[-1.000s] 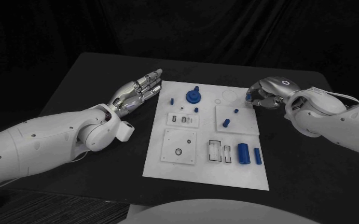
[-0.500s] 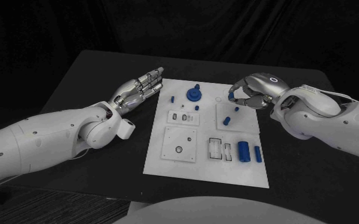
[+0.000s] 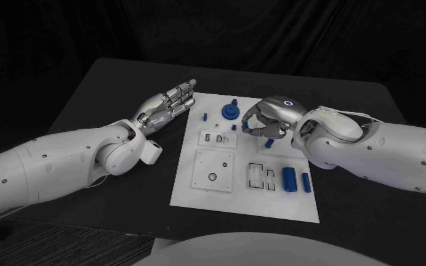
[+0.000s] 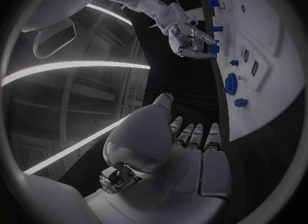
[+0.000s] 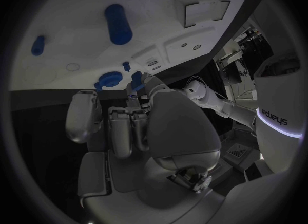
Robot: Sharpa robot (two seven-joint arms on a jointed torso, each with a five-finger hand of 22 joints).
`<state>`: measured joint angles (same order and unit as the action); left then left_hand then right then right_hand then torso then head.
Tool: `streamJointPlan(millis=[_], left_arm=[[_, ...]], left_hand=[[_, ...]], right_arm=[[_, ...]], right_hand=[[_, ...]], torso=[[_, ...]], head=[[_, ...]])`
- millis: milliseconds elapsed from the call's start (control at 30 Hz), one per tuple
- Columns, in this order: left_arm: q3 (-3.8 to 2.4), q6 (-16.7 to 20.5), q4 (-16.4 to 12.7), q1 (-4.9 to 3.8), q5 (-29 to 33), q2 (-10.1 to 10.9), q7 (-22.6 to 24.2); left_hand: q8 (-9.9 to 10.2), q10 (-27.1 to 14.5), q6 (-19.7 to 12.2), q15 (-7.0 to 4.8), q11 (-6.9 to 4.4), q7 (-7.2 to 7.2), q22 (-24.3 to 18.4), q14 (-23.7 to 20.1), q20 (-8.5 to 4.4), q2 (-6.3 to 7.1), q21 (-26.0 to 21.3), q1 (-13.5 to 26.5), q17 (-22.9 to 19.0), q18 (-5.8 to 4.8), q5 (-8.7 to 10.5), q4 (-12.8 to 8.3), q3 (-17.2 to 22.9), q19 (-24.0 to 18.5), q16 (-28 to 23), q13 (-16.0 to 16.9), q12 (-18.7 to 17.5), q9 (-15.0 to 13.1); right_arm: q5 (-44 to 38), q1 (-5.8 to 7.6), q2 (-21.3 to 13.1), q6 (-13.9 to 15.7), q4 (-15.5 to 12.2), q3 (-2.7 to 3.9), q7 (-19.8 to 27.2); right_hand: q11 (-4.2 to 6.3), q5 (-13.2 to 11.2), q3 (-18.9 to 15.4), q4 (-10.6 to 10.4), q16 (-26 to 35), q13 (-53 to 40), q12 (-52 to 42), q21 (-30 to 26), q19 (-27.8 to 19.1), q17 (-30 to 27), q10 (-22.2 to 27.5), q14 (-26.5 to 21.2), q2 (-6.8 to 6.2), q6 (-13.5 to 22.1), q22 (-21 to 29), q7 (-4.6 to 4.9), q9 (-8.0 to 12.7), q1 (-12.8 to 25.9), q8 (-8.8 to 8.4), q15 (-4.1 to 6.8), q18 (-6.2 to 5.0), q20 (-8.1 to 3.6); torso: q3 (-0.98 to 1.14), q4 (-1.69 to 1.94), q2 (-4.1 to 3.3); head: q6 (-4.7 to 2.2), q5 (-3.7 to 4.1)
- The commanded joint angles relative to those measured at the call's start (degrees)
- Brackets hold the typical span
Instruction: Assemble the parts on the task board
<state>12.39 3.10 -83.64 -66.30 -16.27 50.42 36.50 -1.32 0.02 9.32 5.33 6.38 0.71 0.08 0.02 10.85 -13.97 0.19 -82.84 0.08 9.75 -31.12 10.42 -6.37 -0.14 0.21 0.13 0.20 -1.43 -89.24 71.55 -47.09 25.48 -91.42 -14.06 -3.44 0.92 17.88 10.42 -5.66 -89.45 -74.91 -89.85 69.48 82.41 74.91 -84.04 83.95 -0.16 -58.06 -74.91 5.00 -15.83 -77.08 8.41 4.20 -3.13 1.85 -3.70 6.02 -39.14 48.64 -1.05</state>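
Observation:
The white task board [image 3: 217, 201] lies in the middle of the black table. On it are a blue gear-like part [image 3: 231, 113], several small blue pegs [image 3: 268, 144] and two blue cylinders [image 3: 289, 181] near the right edge. My right hand [image 3: 269, 118] hovers over the board's far middle with its fingers curled, pinching a small blue part [image 5: 136, 81] at the fingertips; this part [image 4: 213, 49] also shows in the left wrist view. My left hand [image 3: 168, 107] is held flat and open beside the board's far left corner, holding nothing.
Square white inset plates with slots and holes [image 3: 213, 172] sit on the board's left and near halves. Bare black table [image 3: 106, 93] surrounds the board, and a dark curtain hangs behind it.
My right hand has moved left from beyond the board's right edge to above its far middle, carrying the small blue part. The left hand has stayed in place.

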Motion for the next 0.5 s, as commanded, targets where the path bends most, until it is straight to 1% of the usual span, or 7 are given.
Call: streamJointPlan(millis=[33, 67, 167, 267, 367, 433, 500], left_arm=[[-0.05, -0.96, 0.03, 0.08, 0.00, -0.22, 0.77], [-0.05, -0.99, 0.06, 0.09, 0.00, -0.26, 0.78], [-0.05, -1.06, 0.09, 0.11, 0.00, -0.31, 0.81], [-0.05, -1.10, 0.09, 0.12, 0.00, -0.33, 0.83], [-0.05, -1.14, 0.09, 0.12, 0.00, -0.35, 0.82], [-0.05, -1.20, 0.11, 0.13, 0.00, -0.36, 0.79], [-0.05, -1.22, 0.12, 0.13, 0.00, -0.37, 0.76]], left_hand=[[-0.31, 0.09, 0.02, 0.49, 0.36, -0.44, -0.08, -0.02, 0.37, -0.29, -0.19, 0.04, -0.08, -0.26, -0.33, -0.39, -0.02, 0.14, -0.21, -0.09, -0.15, -0.05], [-0.31, 0.09, 0.02, 0.49, 0.36, -0.44, -0.08, -0.02, 0.37, -0.29, -0.19, 0.04, -0.08, -0.26, -0.33, -0.39, -0.02, 0.14, -0.21, -0.09, -0.15, -0.05], [-0.29, 0.06, -0.06, 0.52, 0.38, -0.46, -0.08, -0.02, 0.39, -0.34, -0.19, 0.01, -0.08, -0.27, -0.33, -0.47, 0.06, 0.14, -0.21, -0.10, -0.16, -0.03], [-0.28, 0.05, -0.08, 0.53, 0.39, -0.44, -0.08, -0.02, 0.41, -0.39, -0.19, -0.01, -0.08, -0.27, -0.33, -0.55, 0.14, 0.14, -0.21, -0.10, -0.17, -0.03], [-0.28, 0.05, -0.08, 0.53, 0.39, -0.44, -0.08, -0.02, 0.41, -0.39, -0.19, -0.01, -0.08, -0.27, -0.33, -0.55, 0.14, 0.14, -0.21, -0.10, -0.17, -0.03], [-0.28, 0.05, -0.08, 0.53, 0.39, -0.44, -0.08, -0.02, 0.41, -0.39, -0.19, -0.01, -0.08, -0.27, -0.33, -0.55, 0.14, 0.14, -0.21, -0.10, -0.17, -0.03], [-0.28, 0.05, -0.08, 0.53, 0.39, -0.44, -0.08, -0.02, 0.41, -0.39, -0.19, -0.01, -0.08, -0.27, -0.33, -0.55, 0.14, 0.14, -0.21, -0.10, -0.17, -0.03]], right_arm=[[-0.29, -0.75, 1.43, -2.18, 1.04, 0.03, 0.19], [-0.29, -1.00, 2.07, -2.23, 1.44, 0.03, 0.37], [-0.29, -1.57, 3.52, -2.44, 2.45, 0.04, 0.77], [-0.29, -1.90, 4.56, -2.73, 3.25, 0.04, 0.95], [-0.29, -2.10, 5.38, -3.01, 3.91, 0.05, 1.00], [-0.29, -2.20, 5.86, -3.22, 4.29, 0.05, 1.07], [-0.29, -2.24, 6.07, -3.40, 4.46, 0.06, 1.12]], right_hand=[[-0.21, -0.43, 0.16, 0.46, -0.02, -15.09, -0.15, -0.32, 0.19, 14.55, -5.96, 5.89, -0.08, -1.13, -9.52, -0.69, -1.38, -0.14, 0.23, 0.07, -0.96, 0.15], [-0.21, -0.45, 0.20, 0.55, -0.02, -15.09, -0.15, -0.33, 0.20, 14.55, -5.96, 5.89, -0.09, -1.18, -9.52, -0.70, -1.40, -0.22, 0.23, 0.05, -0.96, 0.17], [-0.27, -0.47, 0.21, 0.62, -0.01, -15.09, -0.15, -0.39, 0.19, 14.55, -5.96, 5.89, -0.12, -1.23, -9.51, -0.70, -1.43, -0.28, 0.23, 0.02, -0.97, 0.19], [-0.27, -0.48, 0.21, 0.63, 0.00, -15.09, -0.15, -0.41, 0.18, 14.54, -5.96, 5.89, -0.13, -1.24, -9.50, -0.69, -1.43, -0.28, 0.23, 0.02, -0.97, 0.19], [-0.31, -0.49, 0.21, 0.66, -0.02, -15.09, -0.15, -0.49, 0.16, 14.56, -5.96, 5.89, -0.16, -1.25, -9.48, -0.68, -1.44, -0.30, 0.22, 0.00, -0.99, 0.20], [-0.45, -0.55, 0.15, 0.65, 0.04, -15.09, -0.15, -0.58, 0.14, 14.50, -5.96, 5.88, -0.25, -1.22, -9.47, -0.58, -1.45, -0.19, 0.15, -0.08, -1.00, 0.25], [-0.56, -0.72, 0.08, 0.59, 0.03, -15.09, -0.15, -0.63, 0.15, 14.51, -5.96, 5.88, -0.31, -1.14, -9.46, -0.46, -1.45, 0.02, 0.01, -0.20, -1.00, 0.34]], torso=[[0.01, 0.05, 0.01], [-0.03, 0.09, 0.04], [-0.01, 0.17, 0.06], [0.01, 0.17, 0.01], [-0.05, 0.22, 0.03], [-0.04, 0.26, -0.02], [0.03, 0.31, -0.10]], head=[[-0.27, -0.17], [-0.38, -0.22], [-0.49, -0.42], [-0.51, -0.57], [-0.55, -0.56], [-1.11, -0.62], [-1.24, -0.56]])
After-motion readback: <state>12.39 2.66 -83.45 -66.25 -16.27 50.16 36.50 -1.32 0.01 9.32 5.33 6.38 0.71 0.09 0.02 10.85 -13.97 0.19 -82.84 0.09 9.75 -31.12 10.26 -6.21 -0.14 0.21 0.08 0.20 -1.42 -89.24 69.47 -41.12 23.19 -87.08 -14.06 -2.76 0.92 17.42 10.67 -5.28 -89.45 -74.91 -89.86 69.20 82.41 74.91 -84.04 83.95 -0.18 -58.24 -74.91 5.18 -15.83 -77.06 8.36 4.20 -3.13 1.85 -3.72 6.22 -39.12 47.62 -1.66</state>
